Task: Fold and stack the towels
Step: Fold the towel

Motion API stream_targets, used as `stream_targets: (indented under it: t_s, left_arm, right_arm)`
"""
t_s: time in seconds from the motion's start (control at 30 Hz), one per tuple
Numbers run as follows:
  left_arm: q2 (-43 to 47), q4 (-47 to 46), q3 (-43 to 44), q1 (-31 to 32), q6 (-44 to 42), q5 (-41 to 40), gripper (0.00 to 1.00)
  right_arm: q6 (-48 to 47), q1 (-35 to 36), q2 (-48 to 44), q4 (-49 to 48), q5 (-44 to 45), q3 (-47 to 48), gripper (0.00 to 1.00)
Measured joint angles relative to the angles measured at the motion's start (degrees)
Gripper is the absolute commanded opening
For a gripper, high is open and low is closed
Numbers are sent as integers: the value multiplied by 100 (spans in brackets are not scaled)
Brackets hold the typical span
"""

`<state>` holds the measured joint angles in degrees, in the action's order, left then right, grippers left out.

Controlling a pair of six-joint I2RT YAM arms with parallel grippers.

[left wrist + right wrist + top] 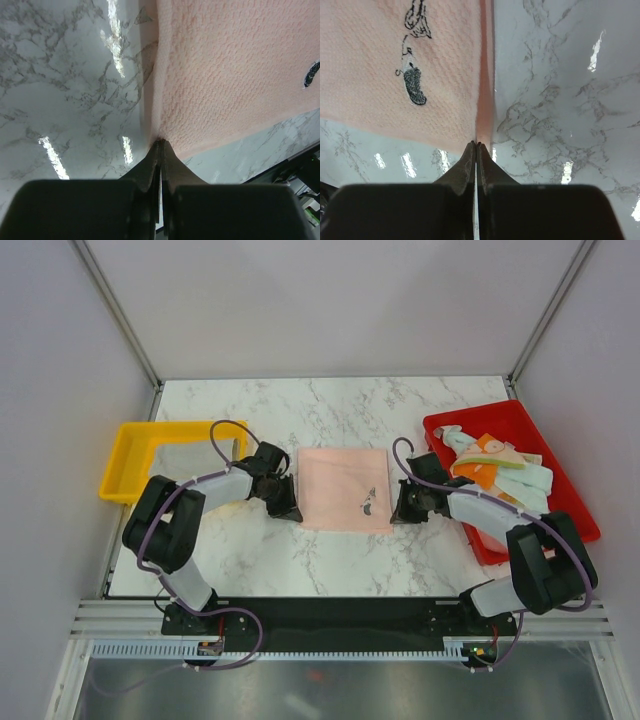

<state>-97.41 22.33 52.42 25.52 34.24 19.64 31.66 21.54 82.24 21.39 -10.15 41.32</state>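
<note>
A pale pink towel [345, 488] lies flat and unfolded in the middle of the marble table, with a small dark embroidered figure [414, 82] near its right edge. My left gripper [290, 512] is at its near left corner; the left wrist view shows the jaws [161, 142] shut on the pink towel's [230, 75] edge, which rises into them. My right gripper [397, 515] is at the near right corner, its jaws [477, 145] shut on the hem of the same cloth [380, 60]. Several other towels [500, 468], mint, orange-print and whitish, are heaped in the red tray.
The red tray [520, 425] stands at the table's right edge, partly behind my right arm. A yellow tray [125, 465] sits at the left edge. Metal frame posts and pale walls close in the table at the back and sides.
</note>
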Motion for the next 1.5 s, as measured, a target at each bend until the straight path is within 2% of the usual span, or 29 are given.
stream_targets:
  t_s: [0.2,0.33,0.5,0.83,0.93,1.07,1.2,1.33,1.5]
  left_arm:
    - [-35,-26,0,0,35,11,2]
    - [-48,-66,-4,0,68,20,2]
    - [-57,-168,-33,2,94,48,2]
    - [-92,-282,-57,2,138,131,2]
    - [-96,-302,-61,2,142,146,2]
    - [-96,-306,-63,2,155,146,2]
    - [-96,-306,-63,2,164,142,2]
    - [-96,-306,-63,2,177,142,2]
    - [-96,-323,-76,9,190,142,2]
  right_arm:
    - [387,0,-376,2,-160,39,0]
    - [857,11,-918,-424,-212,-717,0]
    - [1394,61,-1110,-977,-396,-1613,0]
    - [1788,162,-1119,-1733,-426,-1845,0]
    - [1757,164,-1296,-1464,-275,-1690,0]
    - [1513,168,-1429,-743,103,-883,0]
    - [1410,175,-1445,-586,109,-413,0]
    - [1687,240,-1766,-546,46,-671,0]
    - [2236,531,-2684,-793,177,-1746,0]
